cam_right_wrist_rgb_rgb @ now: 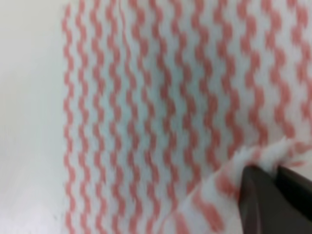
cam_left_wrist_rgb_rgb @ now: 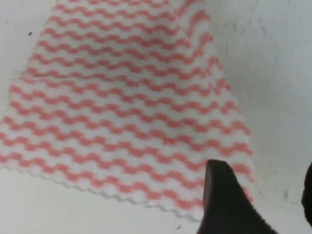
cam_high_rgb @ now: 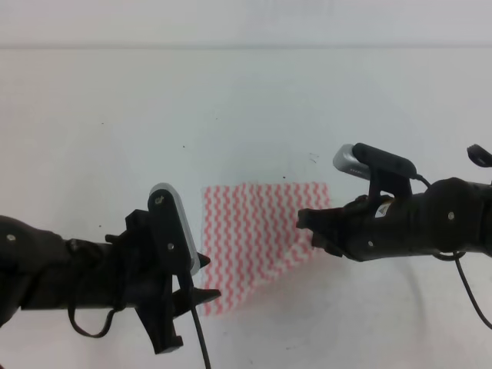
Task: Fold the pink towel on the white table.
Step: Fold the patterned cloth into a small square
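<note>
Two grippers working: right gripper [cam_high_rgb: 310, 224] pinching pink towel [cam_high_rgb: 254, 238] at its right edge, lifting it off white table [cam_high_rgb: 115, 138]; left gripper [cam_high_rgb: 206, 278] hovering open by near-left corner. Probably starting first fold; carrying edge leftward next.

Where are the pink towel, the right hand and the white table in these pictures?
pink towel [cam_high_rgb: 250, 231], exterior high view, middle of the striped cloth.
right hand [cam_high_rgb: 307, 224], exterior high view, its tip at the towel's right edge.
white table [cam_high_rgb: 115, 100], exterior high view, bare surface far left.
</note>
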